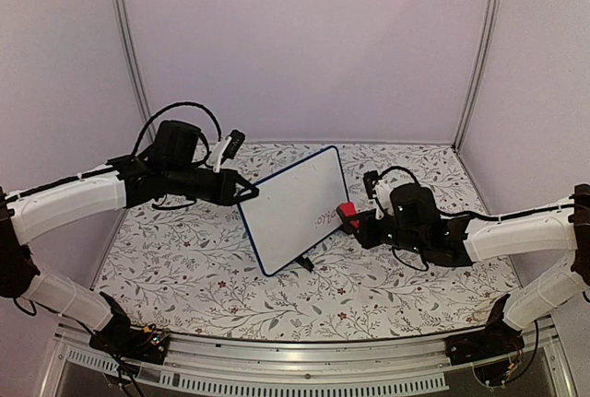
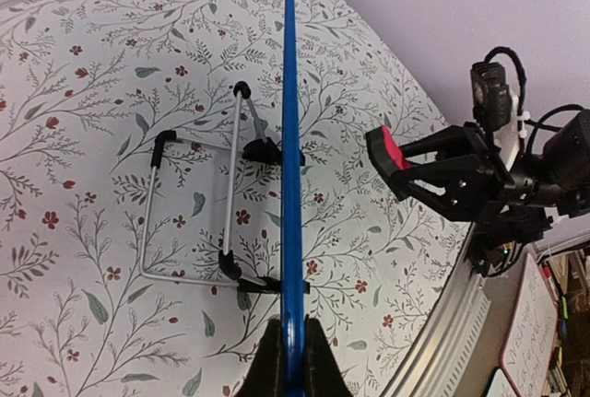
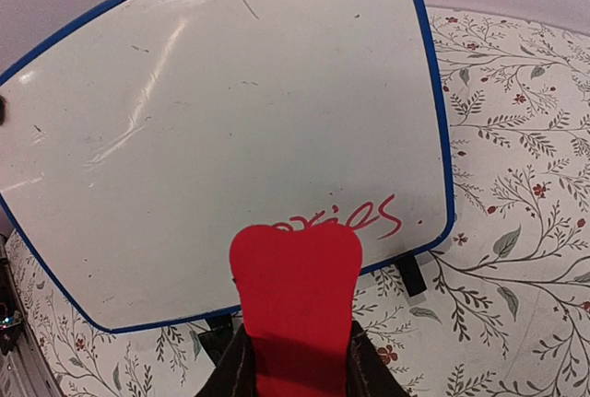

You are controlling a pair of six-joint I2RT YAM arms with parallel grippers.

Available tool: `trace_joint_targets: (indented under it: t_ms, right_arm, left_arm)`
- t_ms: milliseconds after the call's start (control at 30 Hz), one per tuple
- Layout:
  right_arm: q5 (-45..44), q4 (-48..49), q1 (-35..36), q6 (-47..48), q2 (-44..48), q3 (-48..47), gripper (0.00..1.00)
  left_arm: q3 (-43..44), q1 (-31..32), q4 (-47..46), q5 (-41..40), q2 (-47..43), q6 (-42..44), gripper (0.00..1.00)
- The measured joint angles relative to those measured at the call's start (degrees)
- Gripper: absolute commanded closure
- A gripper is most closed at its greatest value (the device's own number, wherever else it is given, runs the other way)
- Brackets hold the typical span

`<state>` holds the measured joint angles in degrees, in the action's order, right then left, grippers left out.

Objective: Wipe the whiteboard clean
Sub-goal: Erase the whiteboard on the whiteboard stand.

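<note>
Standing mid-table on two black feet (image 3: 410, 274), the one whiteboard (image 1: 293, 208) runs lengthwise from near-left to far-right. Its face is turned toward the right arm, with one red scrawl (image 3: 343, 220) at the lower right corner. The left gripper (image 1: 245, 192) is pinched tight on the board's left rim, the right gripper (image 1: 355, 219) clamps the single red eraser (image 1: 348, 212) just off the face, and flowered table (image 1: 184, 259) shows on every side.

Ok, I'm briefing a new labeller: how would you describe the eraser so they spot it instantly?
Find the blue-rimmed whiteboard propped up mid-table. Near its right edge, the right gripper holds the eraser, a small block. It is the only solid red thing, unlike the thin red handwriting beside it.
</note>
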<state>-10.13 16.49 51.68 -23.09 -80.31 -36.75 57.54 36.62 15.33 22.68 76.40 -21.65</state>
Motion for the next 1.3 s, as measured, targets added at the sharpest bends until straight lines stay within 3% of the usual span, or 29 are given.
trace_joint_targets:
  t_ms: [233, 667, 1300]
  right_arm:
    - [0.22, -0.37, 0.0, 1.11, -2.08, -4.87, 0.79]
    - [3.06, 0.31, 0.63, 1.57, -14.8, -12.83, 0.79]
    - [0.48, 8.31, 3.19, 1.99, -21.77, -12.5, 0.79]
  left_arm:
    - [-0.5, 0.0, 0.07, 0.57, -0.13, -1.42, 1.0]
    - [-5.53, 0.0, 0.04, 0.37, -5.33, -0.72, 1.0]
    - [-5.97, -0.55, 0.28, -1.4, -3.61, -0.68, 1.0]
